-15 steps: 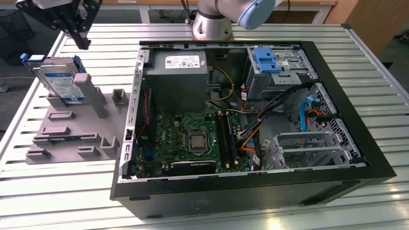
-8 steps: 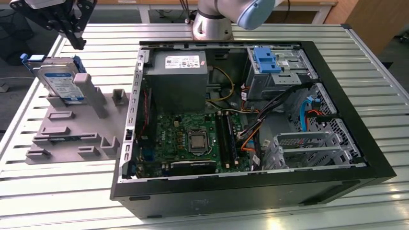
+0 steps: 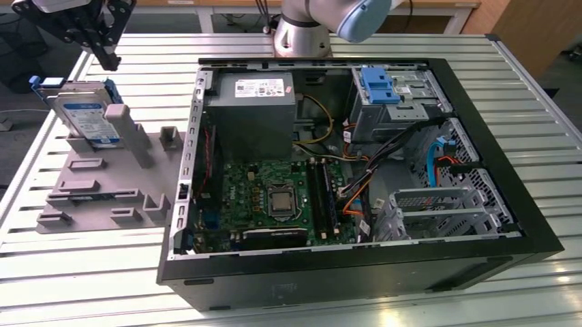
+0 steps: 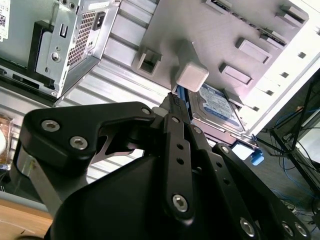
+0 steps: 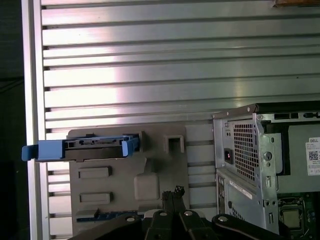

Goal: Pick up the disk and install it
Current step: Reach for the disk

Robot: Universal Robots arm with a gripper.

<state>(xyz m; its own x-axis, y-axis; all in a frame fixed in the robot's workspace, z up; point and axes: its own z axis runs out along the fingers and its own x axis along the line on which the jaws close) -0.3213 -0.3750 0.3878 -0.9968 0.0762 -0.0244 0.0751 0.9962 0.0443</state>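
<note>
Exterior view, disk standing in grey holder, closed claw above

There is one disk, one grey holder plate and one slatted tabletop. One open computer case is counted, with one grey power supply box, one green motherboard and one lone blue bracket. One arm, one hand.
</note>
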